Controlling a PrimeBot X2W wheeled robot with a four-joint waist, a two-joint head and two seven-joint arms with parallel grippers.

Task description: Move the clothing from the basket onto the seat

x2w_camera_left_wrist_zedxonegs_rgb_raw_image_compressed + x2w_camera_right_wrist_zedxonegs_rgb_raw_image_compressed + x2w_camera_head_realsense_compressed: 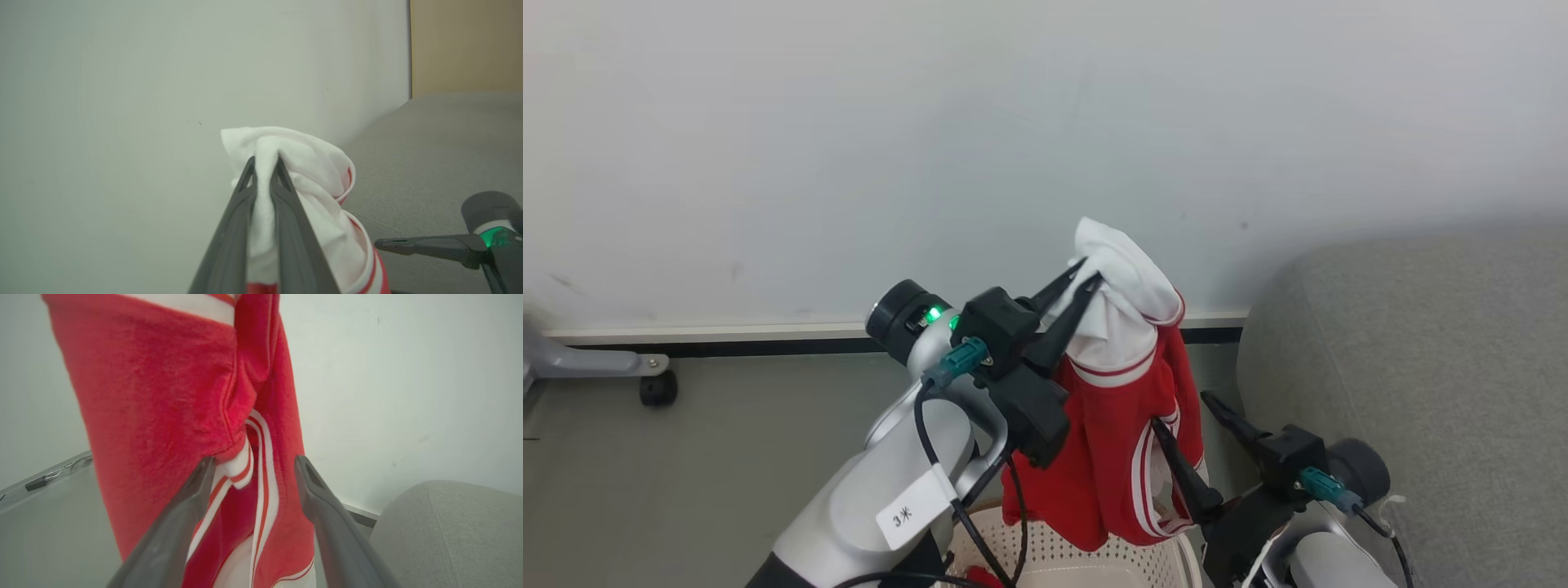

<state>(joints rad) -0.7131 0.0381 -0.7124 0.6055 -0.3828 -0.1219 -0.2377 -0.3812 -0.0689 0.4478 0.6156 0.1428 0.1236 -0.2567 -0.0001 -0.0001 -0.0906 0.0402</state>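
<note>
A: How does the clothing (1119,425) look?
B: It is a red garment with a white top panel and red-and-white striped trim, bunched and hanging limp. The left claw (1090,273) pinches the white part between its pressed-together fingers. The rest drapes below that claw, over the basket (1086,555).
A: And the right claw (1180,408)?
B: It is spread, lower down, with the striped trim hanging between its fingers. Whether they touch the cloth is unclear.
A: What lies around?
B: The grey seat (1421,367) stands to the right of both claws, apart from the garment. A pale wall (849,147) is beyond them, and a wheeled leg (654,384) is on the floor (686,474) far to the left.
</note>
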